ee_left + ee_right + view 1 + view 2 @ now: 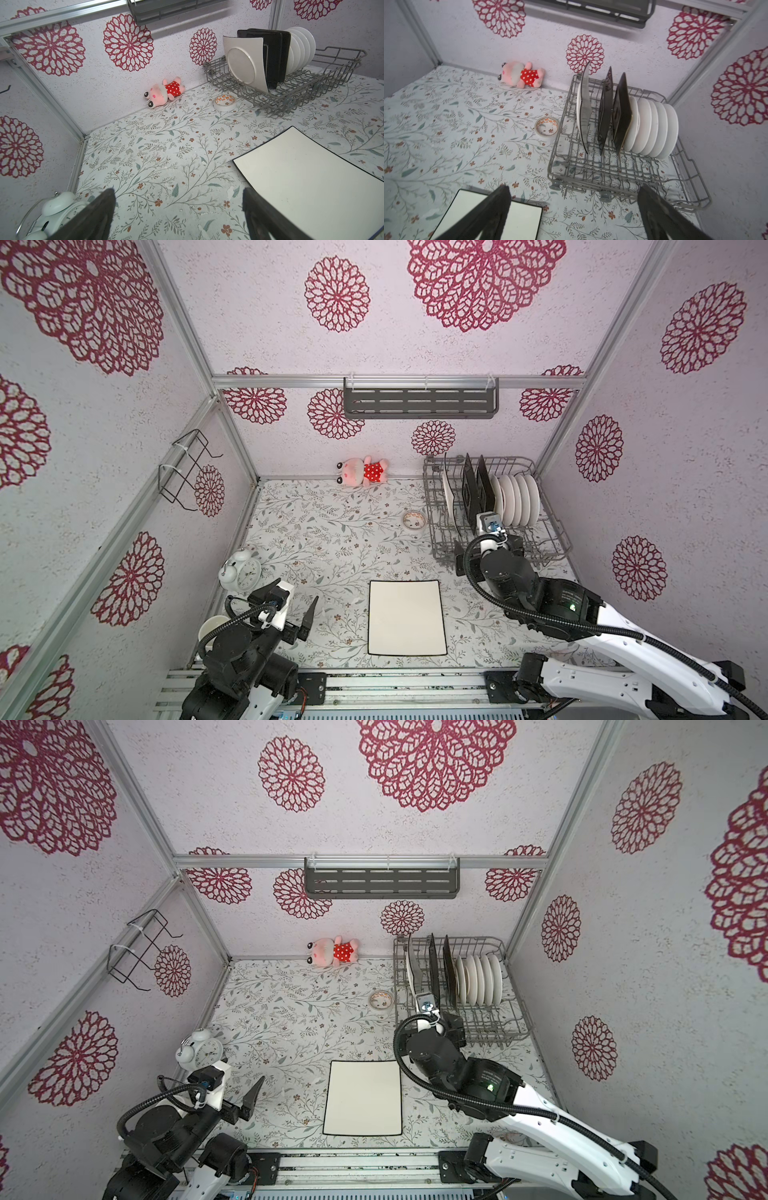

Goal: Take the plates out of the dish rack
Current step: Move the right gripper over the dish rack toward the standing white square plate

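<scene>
The plates (650, 128) stand on edge in the dish rack (623, 168) at the back right of the bench (332, 531), thin edges facing the right gripper (574, 189), which hovers wide open at the rack's near side. The left gripper (178, 190), also open and empty, is well apart at front left, so the right arm looks better placed; one white square plate (406, 617) lies flat mid-bench

No text is legible. The orange print inside the tape roll (225, 100), the alarm clock (240, 571) dial and the small lettering on the right arm (571, 595) are too small to read.
</scene>
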Tool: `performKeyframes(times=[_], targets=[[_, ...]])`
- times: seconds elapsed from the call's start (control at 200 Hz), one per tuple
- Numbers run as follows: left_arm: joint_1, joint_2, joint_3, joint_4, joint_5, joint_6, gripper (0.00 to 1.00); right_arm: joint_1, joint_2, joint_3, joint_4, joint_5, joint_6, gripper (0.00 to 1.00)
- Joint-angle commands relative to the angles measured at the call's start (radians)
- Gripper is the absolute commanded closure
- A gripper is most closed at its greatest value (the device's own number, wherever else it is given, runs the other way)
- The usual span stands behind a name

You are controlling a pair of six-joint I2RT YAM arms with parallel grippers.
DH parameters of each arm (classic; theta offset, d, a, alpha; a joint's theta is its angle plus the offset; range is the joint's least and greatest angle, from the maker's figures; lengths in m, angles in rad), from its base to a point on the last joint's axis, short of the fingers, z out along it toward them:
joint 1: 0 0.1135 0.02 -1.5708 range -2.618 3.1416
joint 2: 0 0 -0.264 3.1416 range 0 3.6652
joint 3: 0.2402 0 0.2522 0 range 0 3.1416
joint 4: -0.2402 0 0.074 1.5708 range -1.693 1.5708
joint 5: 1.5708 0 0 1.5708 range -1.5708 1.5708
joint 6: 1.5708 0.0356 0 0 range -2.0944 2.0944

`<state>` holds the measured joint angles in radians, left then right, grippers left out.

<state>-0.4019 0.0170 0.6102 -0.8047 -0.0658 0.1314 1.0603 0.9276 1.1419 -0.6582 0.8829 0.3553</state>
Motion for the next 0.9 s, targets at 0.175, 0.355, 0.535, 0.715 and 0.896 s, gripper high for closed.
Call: performKeyframes(times=[0.175, 0.355, 0.535, 0.715, 0.896], targets=[[-0.011, -0.014, -0.009, 0.028, 0.0, 0.023, 0.03, -0.101, 0.141, 0.195, -0.024, 0.181, 0.126, 0.01], [-0.011, -0.014, -0.009, 0.025, 0.001, 0.027, 0.03, -0.293, 0.154, 0.249, 0.168, -0.158, -0.005, 0.01], [-0.011, -0.014, -0.012, 0.03, 0.001, 0.031, 0.03, -0.35, 0.264, 0.396, 0.152, -0.217, -0.191, 0.01], [-0.013, -0.014, -0.012, 0.027, 0.003, 0.03, 0.03, -0.475, 0.394, 0.444, 0.205, -0.349, -0.152, 0.01], [-0.016, -0.014, -0.012, 0.033, -0.007, 0.033, 0.03, -0.503, 0.569, 0.468, 0.241, -0.257, -0.121, 0.01]])
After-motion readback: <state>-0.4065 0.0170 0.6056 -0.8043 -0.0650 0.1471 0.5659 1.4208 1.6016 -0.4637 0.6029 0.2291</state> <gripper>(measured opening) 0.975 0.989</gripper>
